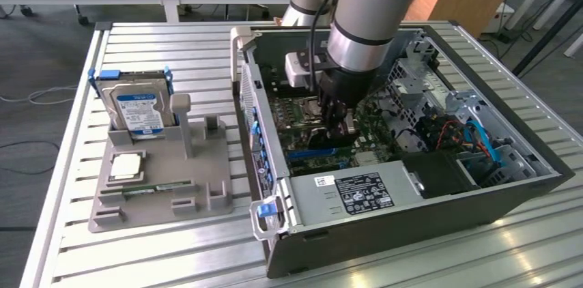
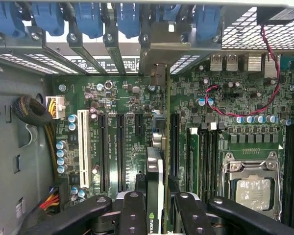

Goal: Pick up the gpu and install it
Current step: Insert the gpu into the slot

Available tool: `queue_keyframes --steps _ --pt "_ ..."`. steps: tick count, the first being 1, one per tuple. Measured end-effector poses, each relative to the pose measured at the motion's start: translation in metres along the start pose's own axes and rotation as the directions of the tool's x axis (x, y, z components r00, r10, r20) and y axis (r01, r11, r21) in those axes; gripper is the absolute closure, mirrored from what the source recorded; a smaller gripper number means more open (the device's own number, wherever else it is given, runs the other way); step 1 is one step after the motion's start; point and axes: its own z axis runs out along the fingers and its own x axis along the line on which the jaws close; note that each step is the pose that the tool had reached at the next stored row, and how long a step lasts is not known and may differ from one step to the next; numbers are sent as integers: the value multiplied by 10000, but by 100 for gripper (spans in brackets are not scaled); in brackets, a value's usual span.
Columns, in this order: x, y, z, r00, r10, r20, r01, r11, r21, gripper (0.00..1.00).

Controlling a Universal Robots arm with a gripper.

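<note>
Exterior view, count of items: one robot arm [image 1: 364, 22], one open computer case [image 1: 410, 233] lying on a slatted metal table [image 1: 164, 261], and one grey fixture tray [image 1: 211, 165] at the exterior view's left of the case. The tray carries one hard drive [image 1: 138, 107] standing upright, one square processor chip [image 1: 125, 165] lying flat, and one slim green RAM stick [image 1: 150, 191] lying flat near it. Inside the case sits one labelled power supply [image 1: 360, 192].

Wrist view, count of items: one motherboard [image 2: 137, 98], one processor socket [image 2: 252, 188], one long white slot [image 2: 83, 147], two long black slots [image 2: 111, 147] beside it, and a row of at least five blue latches [image 2: 88, 19] along the case's rear wall.

Gripper [image 1: 337, 121] [image 2: 159, 215]: reaches down into the case over the motherboard. The jaws stand part-way closed, and the two inner black fingers [image 2: 132, 210] press on either face of the gpu [image 1: 321, 140] [image 2: 154, 166], so the card is grasped.

Position of the gpu: inside the case, held on edge and upright over the motherboard, between the bank of black slots and the processor socket, with its metal bracket end toward the latched rear wall. Whether its lower edge touches a slot cannot be determined.
</note>
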Motion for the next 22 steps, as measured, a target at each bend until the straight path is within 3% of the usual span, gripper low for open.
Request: queue_keyframes --steps 4,22 --pt "0 12 1 10000 -14 4 14 9999 105 73" --pt "2 57 1 10000 -17 5 17 9999 161 73"
